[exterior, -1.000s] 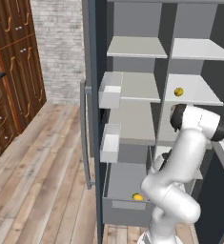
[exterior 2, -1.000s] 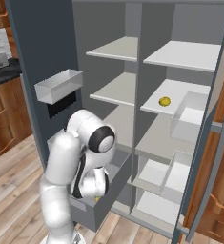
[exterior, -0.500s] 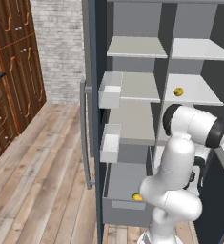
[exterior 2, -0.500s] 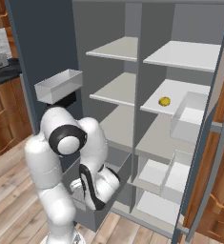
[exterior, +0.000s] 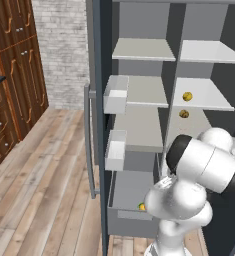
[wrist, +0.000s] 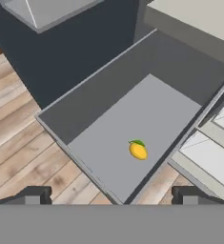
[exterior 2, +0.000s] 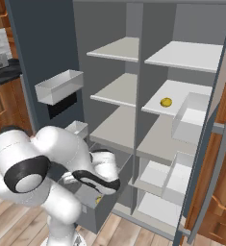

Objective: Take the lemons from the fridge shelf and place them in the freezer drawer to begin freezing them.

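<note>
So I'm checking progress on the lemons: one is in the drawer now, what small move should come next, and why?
Probably lift the pincer away from the freezer drawer and swing up toward the fridge shelf. One lemon already lies loose on the drawer floor, the pincer fingers stand apart with nothing between them, and another lemon sits on that shelf.

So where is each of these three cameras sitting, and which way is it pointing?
Left base view: behind the arm to its left, facing the open fridge; white arm fills the lower right.
Right base view: behind the arm to its right, same fridge; arm at lower left.
Hand view: on the hand, looking down into the freezer drawer at a lemon; gripper fingertips at bottom.
Shared: both base views show the lemon on the shelf and the drawer.
</note>
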